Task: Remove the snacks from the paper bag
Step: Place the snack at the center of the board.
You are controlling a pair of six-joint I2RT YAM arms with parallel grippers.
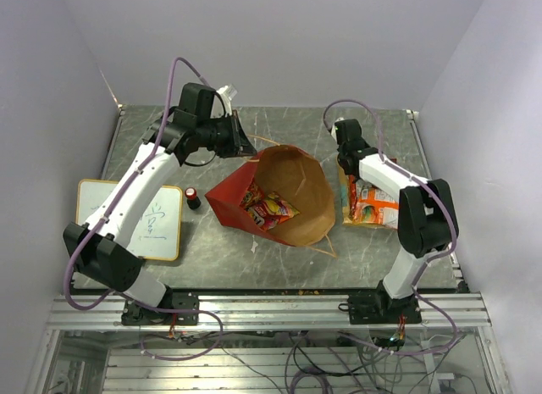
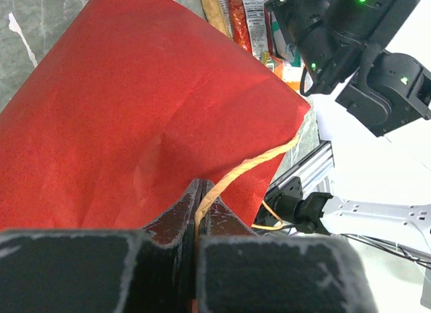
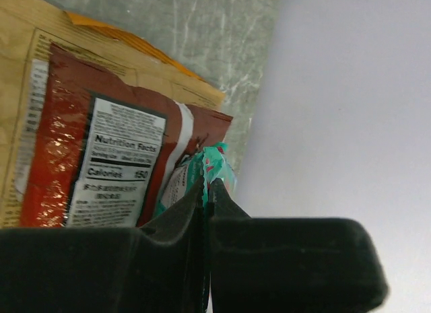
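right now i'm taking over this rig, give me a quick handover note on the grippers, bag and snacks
Left gripper: shut on the thin cord handle of the large red paper bag, which lies on its side, mouth open.
Right gripper: shut on the edge of a green glossy packet, right of the bag.
Done: a pile of packets, a red glossy packet among them, lies on the grey marbled table right of the bag.
Left: at least two multicoloured packets show inside the bag; more may be hidden.
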